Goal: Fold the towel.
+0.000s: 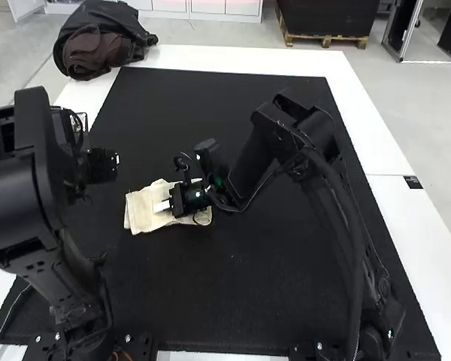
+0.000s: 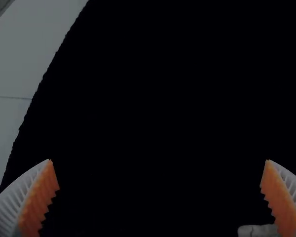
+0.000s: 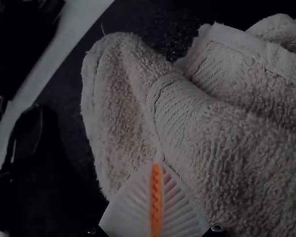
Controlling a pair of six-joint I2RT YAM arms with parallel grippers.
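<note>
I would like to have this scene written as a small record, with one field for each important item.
towel: cream, rumpled, with raised folds
surface: black mat on a white table
left gripper: open, nothing between its fingers
right gripper: fingers together, tips at the towel; whether cloth is pinched, cannot tell
fold state: no neat finished fold visible

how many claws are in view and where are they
2. The left claw is open above the black mat; the right claw is closed at the towel, near the mat's middle.
</note>
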